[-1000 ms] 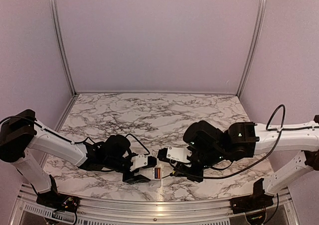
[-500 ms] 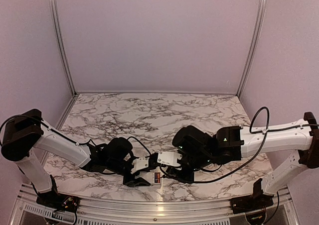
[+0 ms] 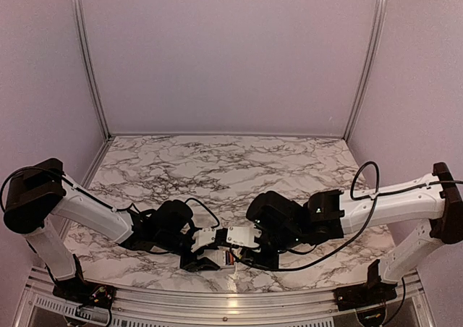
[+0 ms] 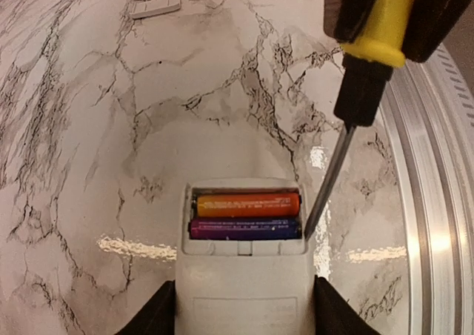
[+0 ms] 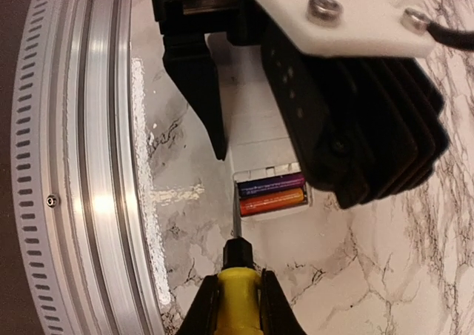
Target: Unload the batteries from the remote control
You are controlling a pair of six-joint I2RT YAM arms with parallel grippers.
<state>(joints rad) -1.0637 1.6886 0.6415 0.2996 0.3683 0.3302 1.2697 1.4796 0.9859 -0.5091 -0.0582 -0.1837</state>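
White remote control [image 4: 241, 302] in left gripper [image 4: 242, 313]; batteries [image 4: 246, 215] orange and purple-blue. Screwdriver [image 4: 376, 20] in right gripper [image 5: 235, 309]: yellow handle, black collar. Table [image 4: 111, 142] white marble, dark veins.

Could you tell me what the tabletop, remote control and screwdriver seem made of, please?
The tabletop looks like glossy marble or marble-print laminate: grey veins, glare. The remote control seems matte white moulded plastic. The screwdriver has a yellow-and-black plastic-looking handle, thin dark metal shaft.

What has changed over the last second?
The right gripper, shut on the screwdriver, swung left until the blade tip sat at the open compartment's edge, by the batteries' ends. The left gripper kept holding the remote in place; both batteries remain seated.
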